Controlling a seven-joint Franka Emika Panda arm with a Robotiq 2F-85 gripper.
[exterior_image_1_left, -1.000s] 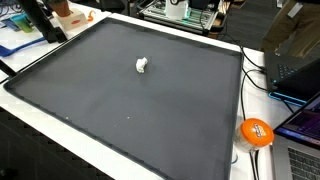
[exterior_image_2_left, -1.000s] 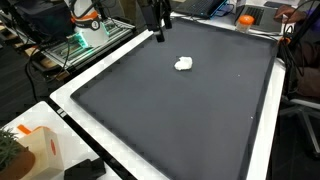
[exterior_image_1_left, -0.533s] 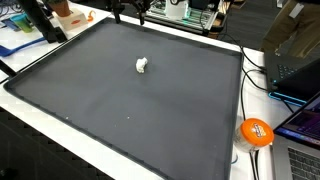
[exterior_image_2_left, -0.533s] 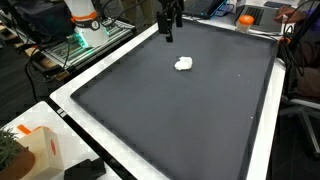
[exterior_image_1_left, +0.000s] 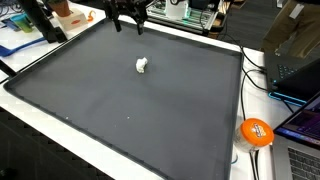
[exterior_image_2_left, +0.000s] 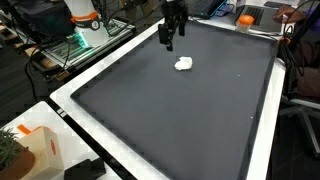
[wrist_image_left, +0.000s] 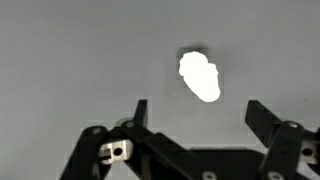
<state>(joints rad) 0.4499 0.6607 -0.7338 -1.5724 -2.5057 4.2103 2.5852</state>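
Gripper (wrist_image_left: 196, 108): jaws spread to full width, nothing held; poised above the black mat (exterior_image_1_left: 120, 115) near one edge, clear of its surface.
White lump (wrist_image_left: 200, 77): small, crumpled-looking, lying alone on the mat, apart from both fingers.
Bearing from jaws: in the wrist view, just ahead of the finger gap and nearly centred on it; in an exterior view, near the gripper (exterior_image_2_left: 166, 44), further in over the mat.
Long axis: roughly crosswise to the line joining the fingertips, slightly tilted.

I count one white lump (exterior_image_1_left: 142, 66), one black mat (exterior_image_1_left: 150, 120), one hand (exterior_image_1_left: 128, 28), one orange round object (exterior_image_1_left: 256, 131).
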